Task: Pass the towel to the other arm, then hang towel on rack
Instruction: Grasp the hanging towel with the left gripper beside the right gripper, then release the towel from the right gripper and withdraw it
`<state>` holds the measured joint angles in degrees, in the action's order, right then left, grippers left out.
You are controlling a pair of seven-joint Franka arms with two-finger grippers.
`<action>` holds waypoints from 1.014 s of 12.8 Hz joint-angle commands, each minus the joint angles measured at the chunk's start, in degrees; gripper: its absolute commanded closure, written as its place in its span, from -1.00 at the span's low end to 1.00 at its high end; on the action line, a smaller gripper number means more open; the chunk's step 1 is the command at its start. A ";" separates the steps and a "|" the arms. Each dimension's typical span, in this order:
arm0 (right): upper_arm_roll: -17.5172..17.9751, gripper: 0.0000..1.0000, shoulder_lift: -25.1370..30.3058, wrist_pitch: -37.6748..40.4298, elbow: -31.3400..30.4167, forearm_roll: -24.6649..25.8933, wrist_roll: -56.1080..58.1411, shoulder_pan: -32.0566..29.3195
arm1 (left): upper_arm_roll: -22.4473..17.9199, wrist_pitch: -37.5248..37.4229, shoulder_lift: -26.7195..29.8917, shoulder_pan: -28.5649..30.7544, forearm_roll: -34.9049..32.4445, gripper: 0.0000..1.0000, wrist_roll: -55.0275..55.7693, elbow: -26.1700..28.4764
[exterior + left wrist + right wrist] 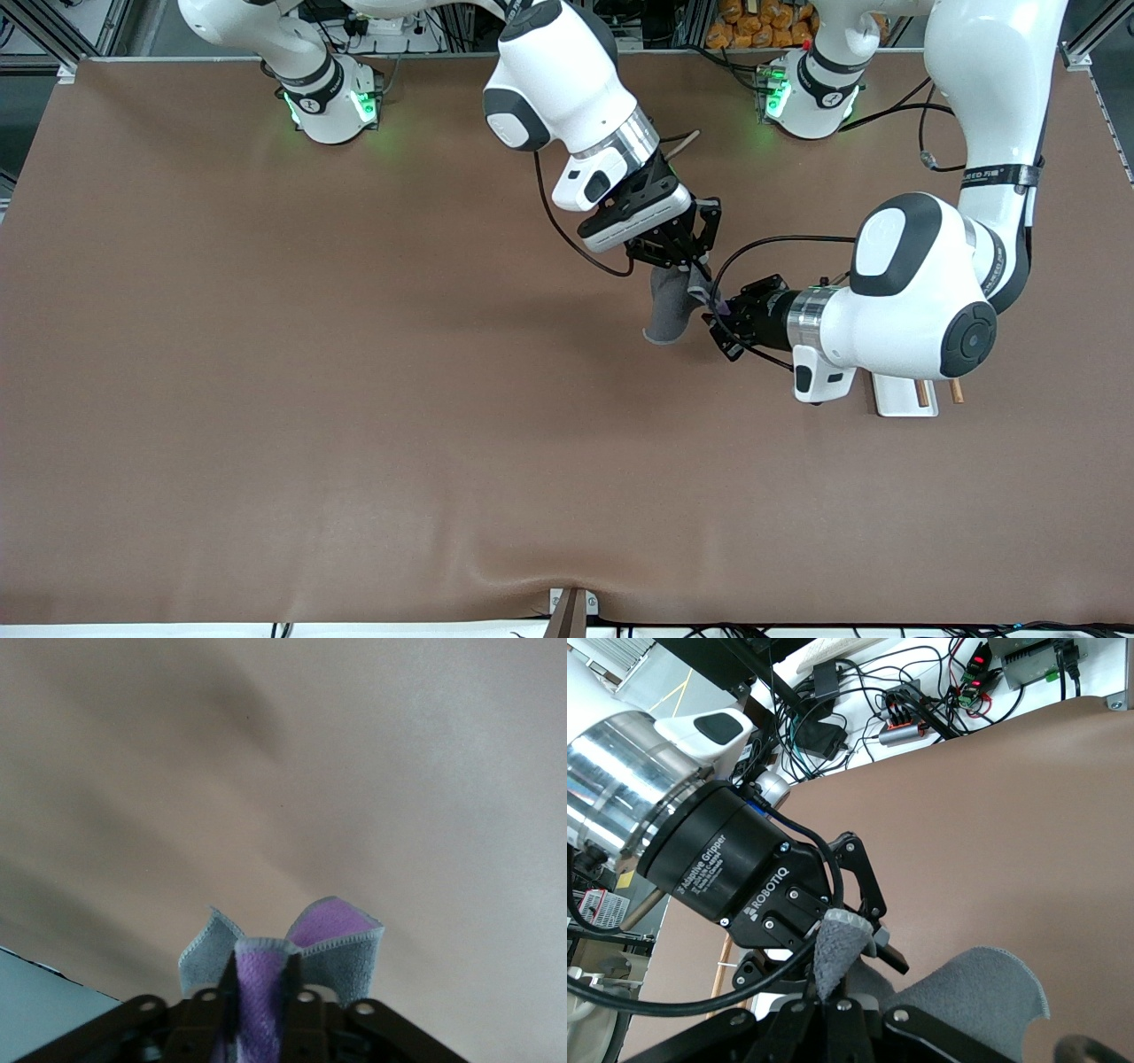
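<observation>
Towel (671, 308), held in mid-air between both grippers, centre-right of frame.
Right gripper (680, 262): clamped on top edge. Left gripper (714, 310): fingers (291, 992) pinching purple fold. Rack (904, 395): lower right, on table (266, 399), under left arm.

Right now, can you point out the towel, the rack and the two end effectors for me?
towel (671, 310): front view, grey hanging fold.
rack (897, 396): front view, white base near the front edge.
left end effector (719, 308): front view, fingertips at the towel's edge.
right end effector (680, 262): front view, fingertips gripping the towel's top.
</observation>
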<state>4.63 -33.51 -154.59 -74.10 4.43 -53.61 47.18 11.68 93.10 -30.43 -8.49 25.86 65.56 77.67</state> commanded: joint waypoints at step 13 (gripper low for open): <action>-0.77 -1.00 1.16 0.69 0.98 -0.30 0.17 -0.16 | -10.53 -11.89 5.29 0.23 -8.87 1.00 -24.04 -0.16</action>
<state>4.20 -33.38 -154.82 -73.28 4.43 -53.63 47.17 1.73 82.61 -26.83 -7.78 21.13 46.04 76.89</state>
